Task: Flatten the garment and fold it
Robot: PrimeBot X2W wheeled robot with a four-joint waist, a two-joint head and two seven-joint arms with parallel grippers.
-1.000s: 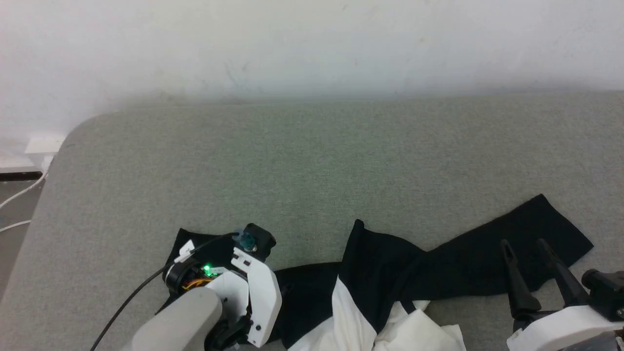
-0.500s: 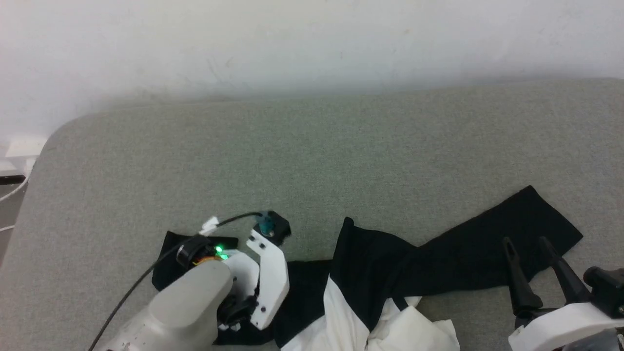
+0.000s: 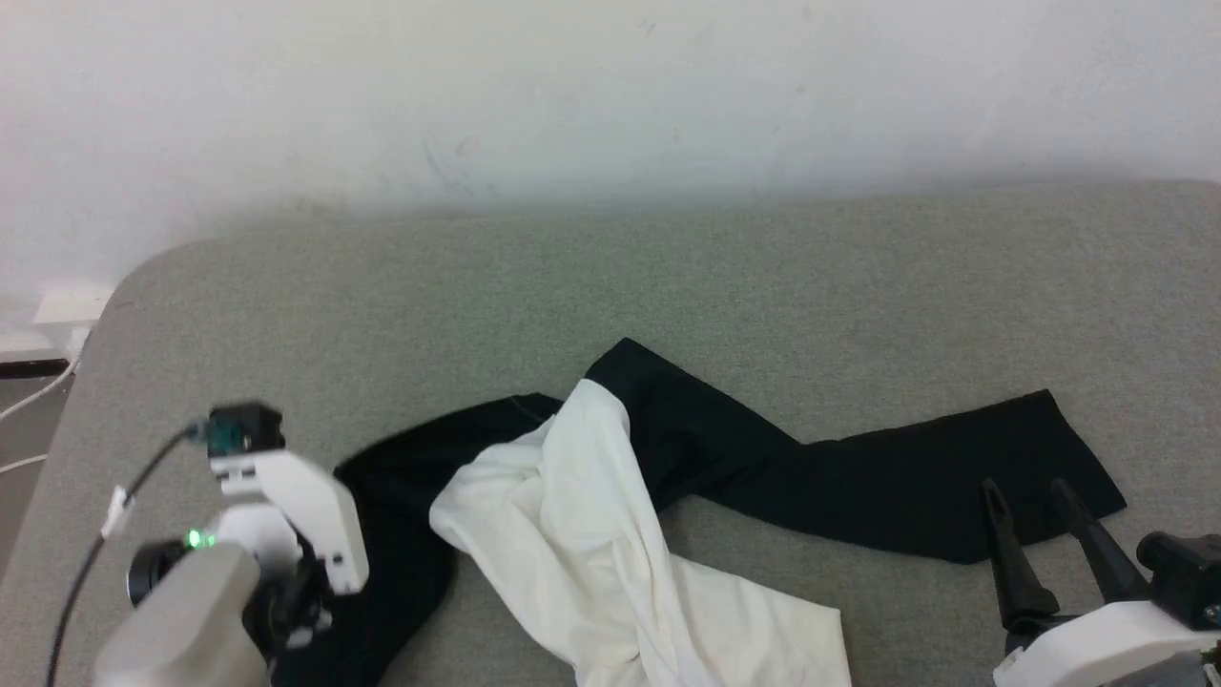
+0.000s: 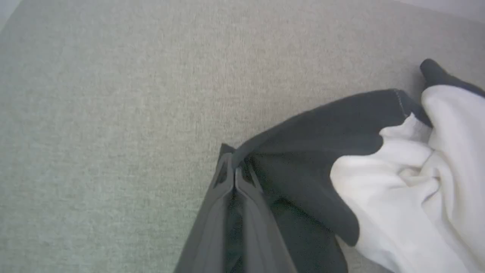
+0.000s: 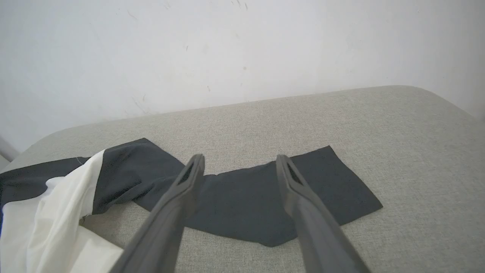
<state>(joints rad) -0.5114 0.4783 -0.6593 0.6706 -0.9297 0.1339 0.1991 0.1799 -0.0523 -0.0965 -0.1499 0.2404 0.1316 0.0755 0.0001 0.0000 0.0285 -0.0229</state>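
On grey cushion (image 3: 668, 286) by wall (image 3: 572, 95) | left tool (image 4: 234, 167) clamped on garment (image 3: 572, 515) | right tool (image 3: 1023, 489) apart

The left gripper (image 4: 234, 171) has its fingers pinched tightly together, wrist angled downward at the lower left. The right gripper (image 3: 1023, 489) sits low right, fingers spread wide.

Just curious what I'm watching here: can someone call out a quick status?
Left gripper shut on the garment, at a black edge. Right gripper open, by the spread black sleeve. Garment rumpled, not flat. No obstruction seen.
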